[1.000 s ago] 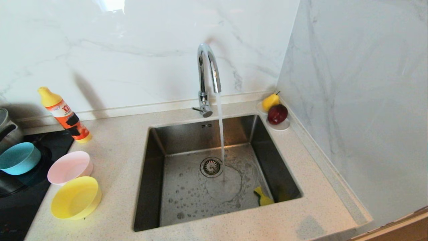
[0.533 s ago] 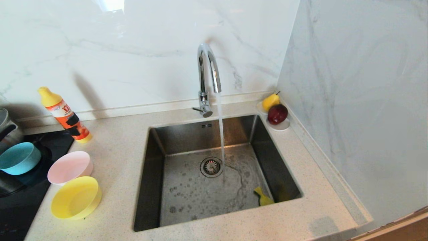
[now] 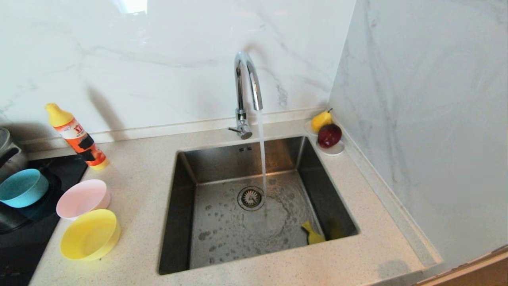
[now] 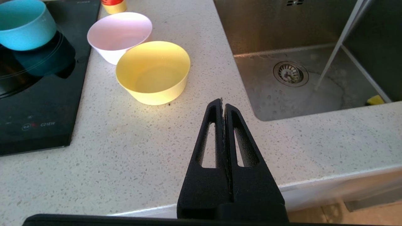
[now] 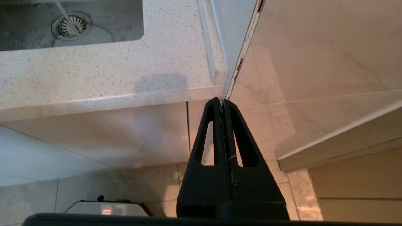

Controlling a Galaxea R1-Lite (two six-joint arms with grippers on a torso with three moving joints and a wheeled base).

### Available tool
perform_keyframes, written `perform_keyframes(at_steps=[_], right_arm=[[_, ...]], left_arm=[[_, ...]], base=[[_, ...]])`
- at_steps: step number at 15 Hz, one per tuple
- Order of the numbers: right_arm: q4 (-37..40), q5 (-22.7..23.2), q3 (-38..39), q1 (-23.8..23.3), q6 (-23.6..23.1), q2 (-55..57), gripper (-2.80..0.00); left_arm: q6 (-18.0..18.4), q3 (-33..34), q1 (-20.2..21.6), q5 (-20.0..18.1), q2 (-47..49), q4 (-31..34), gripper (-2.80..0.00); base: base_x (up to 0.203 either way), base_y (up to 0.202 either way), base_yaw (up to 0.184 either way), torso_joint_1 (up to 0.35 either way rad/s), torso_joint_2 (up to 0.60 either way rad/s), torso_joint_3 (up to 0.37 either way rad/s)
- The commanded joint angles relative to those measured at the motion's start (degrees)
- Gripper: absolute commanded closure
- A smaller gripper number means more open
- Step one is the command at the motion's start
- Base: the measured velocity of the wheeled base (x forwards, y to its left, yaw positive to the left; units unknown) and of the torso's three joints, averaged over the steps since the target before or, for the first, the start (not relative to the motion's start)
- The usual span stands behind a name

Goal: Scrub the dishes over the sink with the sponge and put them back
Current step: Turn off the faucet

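The sink (image 3: 254, 206) is set in the middle of the table (image 3: 139, 167), with the faucet (image 3: 246, 95) at its rear rim and the sponge (image 3: 312, 234) inside its front right corner. Three bowls (image 3: 83, 198) stand left of the sink near the table's left edge, one (image 3: 22, 186) on the cooktop (image 3: 24, 238). A bottle (image 3: 77, 137) stands behind them. A saucer with fruit (image 3: 327, 139) occupies the rear right corner.

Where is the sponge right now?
In the head view the sponge lies on the floor of the sink, in its near right corner, right of the drain strainer and clear of the running water.
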Motion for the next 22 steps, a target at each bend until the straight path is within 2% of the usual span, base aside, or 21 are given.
perform_keyframes(at_steps=[1,7,11,14,22], right_arm=[[0.4,0.06,0.02,-0.02,-0.52,0.57,0.0],[0.48,0.06,0.02,0.03,-0.62,-0.05,0.0],[0.4,-1.02,0.02,-0.02,1.36,-0.21,0.0],[0.47,-0.91,0.02,0.07,-1.01,-0.14,0.0],[0.31,-0.99,0.02,-0.02,0.26,-0.05,0.0]], left_arm=[[0.0,0.01,0.02,-0.02,-0.01,0.0,0.0],[0.0,0.01,0.02,-0.02,-0.01,0.0,0.0],[0.0,0.01,0.02,-0.02,-0.01,0.0,0.0],[0.0,0.01,0.02,-0.02,-0.01,0.0,0.0],[0.0,0.01,0.02,-0.02,-0.01,0.0,0.0]], base=[[0.0,0.0,0.0,0.0,0.0,0.0],[0.0,0.0,0.0,0.0,0.0,0.0],[0.0,0.0,0.0,0.0,0.0,0.0],[0.0,0.0,0.0,0.0,0.0,0.0],[0.0,0.0,0.0,0.0,0.0,0.0]])
